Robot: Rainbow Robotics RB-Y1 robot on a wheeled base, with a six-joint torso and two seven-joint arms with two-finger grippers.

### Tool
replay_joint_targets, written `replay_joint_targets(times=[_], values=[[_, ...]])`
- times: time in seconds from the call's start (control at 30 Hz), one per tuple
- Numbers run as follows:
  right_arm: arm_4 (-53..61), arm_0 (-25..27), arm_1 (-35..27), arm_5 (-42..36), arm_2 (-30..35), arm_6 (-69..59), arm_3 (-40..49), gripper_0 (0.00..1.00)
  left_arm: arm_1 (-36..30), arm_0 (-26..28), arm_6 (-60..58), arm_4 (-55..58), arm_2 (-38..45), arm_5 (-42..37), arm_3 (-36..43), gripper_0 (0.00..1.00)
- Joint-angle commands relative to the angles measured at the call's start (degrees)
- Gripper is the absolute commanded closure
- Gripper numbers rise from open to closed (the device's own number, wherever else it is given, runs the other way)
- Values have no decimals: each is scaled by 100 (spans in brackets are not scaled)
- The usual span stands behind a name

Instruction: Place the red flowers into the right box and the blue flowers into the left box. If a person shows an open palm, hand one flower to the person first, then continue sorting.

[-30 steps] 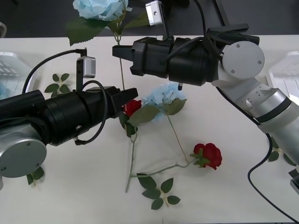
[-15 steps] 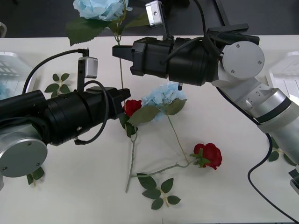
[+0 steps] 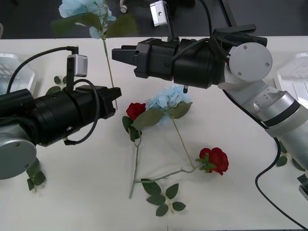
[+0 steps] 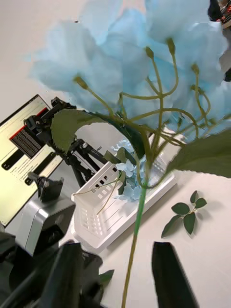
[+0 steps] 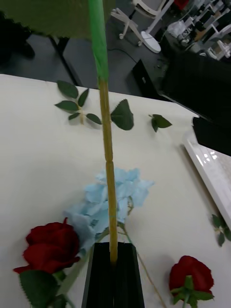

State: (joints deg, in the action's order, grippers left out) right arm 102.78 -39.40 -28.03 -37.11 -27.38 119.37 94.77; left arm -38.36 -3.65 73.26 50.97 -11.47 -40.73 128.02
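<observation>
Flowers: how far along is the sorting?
Done: two blue flowers lie in the left box. In hand: the left gripper is shut on a third blue flower; the right gripper is open. Left: two red flowers and a fourth blue flower on the table.

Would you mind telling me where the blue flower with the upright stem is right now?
In the front view, the blue flower is raised at upper left, its stem clamped in the left pincer, beside the open right pincer.
</observation>
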Motion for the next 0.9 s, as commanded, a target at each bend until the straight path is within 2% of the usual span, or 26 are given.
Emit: replay_joint_targets(times=[0.03,0.13,0.23,0.3,0.43,0.53,0.73,0.9], values=[[-21,-226,122,81,-4,43,76,11,-550,576,145,159,672,74,443,100],[-30,-226,87,72,-13,17,76,11,-805,1059,127,326,1129,13,628,100],[-30,-226,34,-86,-31,-238,59,11,-946,1604,119,669,1867,-471,847,100],[-30,-226,-1,-358,-40,-651,-38,11,-955,2044,136,853,2623,-1139,1041,100],[-232,-165,-106,-745,-40,-1583,-179,11,-955,2545,154,1126,3783,-2264,1243,100],[-724,-59,-308,-1044,-40,-2805,-152,11,-955,2949,206,1134,4706,-3046,1243,100],[-1331,90,-660,-1677,-40,-4607,103,11,-955,3371,321,915,5453,-3679,874,100],[-2096,600,-1187,-2055,-31,-6742,1008,11,-963,3564,699,-52,5515,-3679,311,100]])
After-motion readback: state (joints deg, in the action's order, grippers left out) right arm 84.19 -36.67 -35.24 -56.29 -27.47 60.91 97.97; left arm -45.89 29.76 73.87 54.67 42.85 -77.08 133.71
